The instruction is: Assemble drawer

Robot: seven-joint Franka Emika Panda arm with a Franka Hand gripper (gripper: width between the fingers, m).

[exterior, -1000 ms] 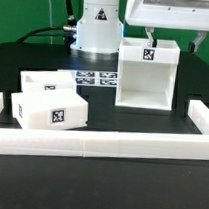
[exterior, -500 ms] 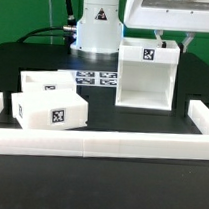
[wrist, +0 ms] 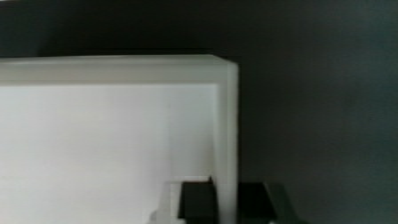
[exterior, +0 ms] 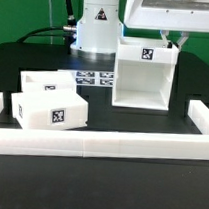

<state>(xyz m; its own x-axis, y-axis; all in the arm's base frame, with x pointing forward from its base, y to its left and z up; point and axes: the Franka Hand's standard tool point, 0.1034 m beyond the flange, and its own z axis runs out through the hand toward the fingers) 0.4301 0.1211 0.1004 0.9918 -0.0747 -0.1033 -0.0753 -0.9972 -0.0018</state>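
The white box housing [exterior: 144, 80] stands upright on the black table with its open front facing the camera and a tag on its top edge. My gripper [exterior: 176, 41] is above its top corner at the exterior view's right. In the wrist view my gripper [wrist: 228, 192] has one black finger [wrist: 196, 202] inside the housing [wrist: 107, 140] and the other outside, pressed on its thin side wall. Two small white trays [exterior: 50, 109] [exterior: 49, 83] sit close together at the exterior view's left, one with a tag on its front.
The long low white border rail [exterior: 100, 144] runs along the front and turns back at both ends. The marker board [exterior: 94, 77] lies flat behind the trays, next to the robot's white base [exterior: 97, 27].
My gripper has closed on the housing's side wall at its top corner. The housing has shifted slightly toward the exterior view's left. The trays have not moved.
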